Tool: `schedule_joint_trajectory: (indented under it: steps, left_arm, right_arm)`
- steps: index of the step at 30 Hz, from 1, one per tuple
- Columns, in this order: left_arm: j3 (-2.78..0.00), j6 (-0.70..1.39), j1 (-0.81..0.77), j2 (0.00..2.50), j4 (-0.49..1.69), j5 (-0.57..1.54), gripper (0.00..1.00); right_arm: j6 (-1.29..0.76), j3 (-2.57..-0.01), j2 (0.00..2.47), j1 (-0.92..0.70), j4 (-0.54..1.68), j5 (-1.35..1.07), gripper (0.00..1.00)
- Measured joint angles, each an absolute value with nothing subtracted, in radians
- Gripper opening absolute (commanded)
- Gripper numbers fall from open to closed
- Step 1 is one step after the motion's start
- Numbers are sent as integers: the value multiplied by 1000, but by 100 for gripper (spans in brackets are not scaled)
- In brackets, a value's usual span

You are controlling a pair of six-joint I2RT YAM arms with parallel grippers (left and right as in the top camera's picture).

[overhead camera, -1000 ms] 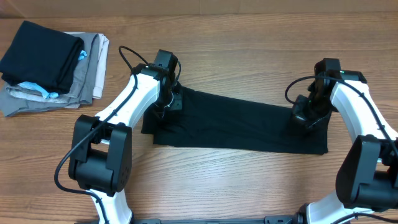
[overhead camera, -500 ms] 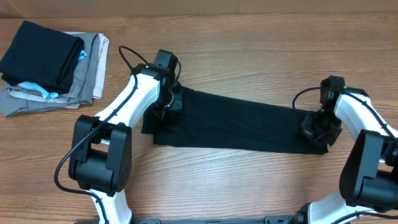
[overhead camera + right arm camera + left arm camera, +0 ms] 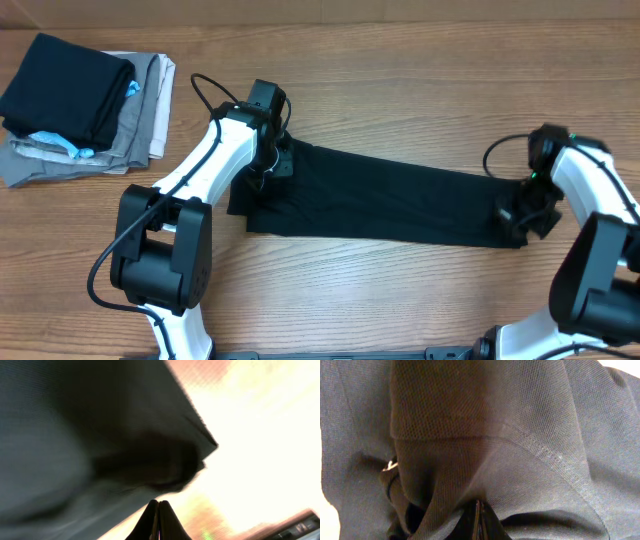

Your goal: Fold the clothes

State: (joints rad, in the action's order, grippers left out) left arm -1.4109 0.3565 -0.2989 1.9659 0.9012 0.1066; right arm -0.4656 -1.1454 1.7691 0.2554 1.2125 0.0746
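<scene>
The black shirt [image 3: 380, 205] lies stretched out as a long band across the middle of the table. My left gripper [image 3: 268, 160] is at its left end and is shut on bunched black fabric [image 3: 485, 450], which fills the left wrist view around the closed jaws [image 3: 478, 521]. My right gripper [image 3: 520, 213] is at the shirt's right end, low over the table. Its jaws [image 3: 158, 509] are pressed together at the blurred edge of the dark fabric [image 3: 85, 435]. No logo shows.
A pile of folded garments [image 3: 85, 105], black on top of grey and beige with light-blue bits, sits at the far left corner. Bare wooden table [image 3: 400, 90] lies beyond and in front of the shirt.
My right gripper has moved right and toward the front edge, while the shirt's right end has stayed in place. The left arm has not moved.
</scene>
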Motion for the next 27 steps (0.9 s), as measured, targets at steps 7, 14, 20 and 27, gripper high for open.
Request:
schedule_joint_trajectory:
  steps: [7,14,20,27]
  left_arm:
    - [-1581,356,-299,1966,1082,101,4]
    - [-1817,368,-277,1966,1227,99,4]
    - [-1877,389,-166,1966,1286,98,7]
    - [-1877,393,1,1966,1341,91,15]
  right_arm:
    - [-304,-1241,1639,116,1170,-213,4]
    - [-258,-1222,1636,-102,1002,-396,4]
    - [-178,-1189,1636,-339,852,-420,7]
    - [-116,-1187,1637,-607,768,-141,25]
